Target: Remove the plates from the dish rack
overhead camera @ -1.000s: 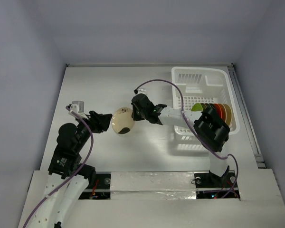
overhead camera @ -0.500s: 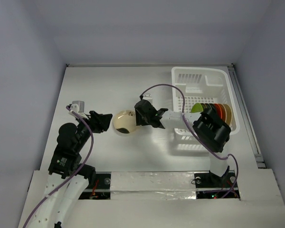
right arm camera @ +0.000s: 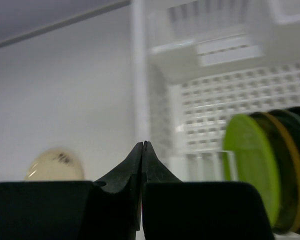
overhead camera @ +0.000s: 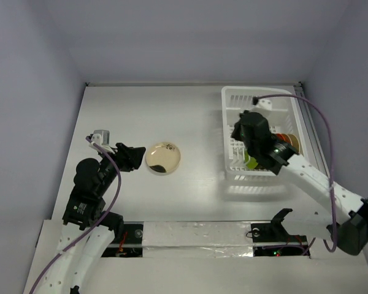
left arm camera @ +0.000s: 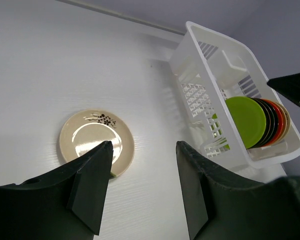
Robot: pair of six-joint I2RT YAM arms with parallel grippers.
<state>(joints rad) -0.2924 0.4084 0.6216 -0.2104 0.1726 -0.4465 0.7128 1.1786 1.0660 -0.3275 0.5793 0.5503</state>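
Observation:
A beige plate [overhead camera: 163, 158] with a dark spot lies flat on the table, also in the left wrist view [left arm camera: 96, 142] and the right wrist view [right arm camera: 54, 165]. My left gripper [overhead camera: 135, 157] is open and empty just left of it [left arm camera: 142, 145]. The white dish rack [overhead camera: 257, 92] stands at the right [left arm camera: 225, 45] [right arm camera: 140, 75]. Several plates stand on edge in its near end, with the lime green plate [left arm camera: 246, 121] [right arm camera: 251, 165] foremost and an orange-red plate [overhead camera: 291, 142] behind. My right gripper [overhead camera: 242, 130] is shut and empty [right arm camera: 142, 144] above the rack's left side.
The table's raised back edge [overhead camera: 190, 84] runs behind the rack. A rail [overhead camera: 319, 153] runs along the table's right side. The far half of the rack holds no plates.
My right arm has swung from beside the beige plate back to the right, over the rack. The beige plate stays flat on the table. The left arm has not moved.

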